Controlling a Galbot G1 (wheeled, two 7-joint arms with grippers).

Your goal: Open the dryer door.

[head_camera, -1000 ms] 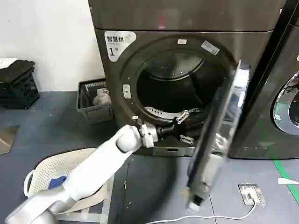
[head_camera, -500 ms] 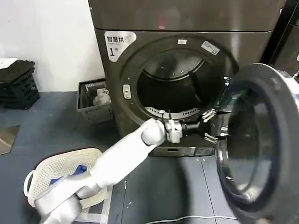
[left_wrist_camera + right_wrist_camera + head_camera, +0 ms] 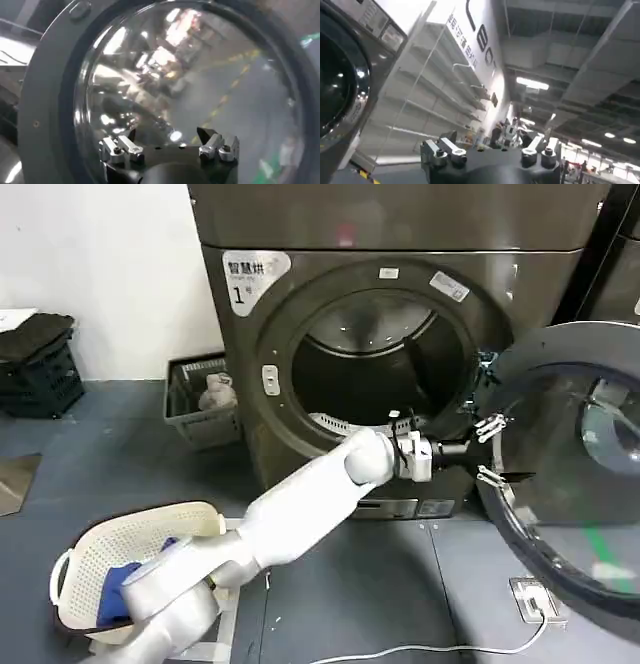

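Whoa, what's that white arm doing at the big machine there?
The robot is opening a dryer. Its left arm reaches across the front of the machine, and the left gripper, fingers spread open, sits against the inner face of the dryer door, at its rim. The door is swung wide to the right, so the drum opening is fully exposed. A laundry basket sits on the floor by the robot. The right gripper is off to the side, open and holding nothing.

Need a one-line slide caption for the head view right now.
Left end effector, open, reaches the inner rim of the swung-open dryer door; the dryer drum stands exposed.
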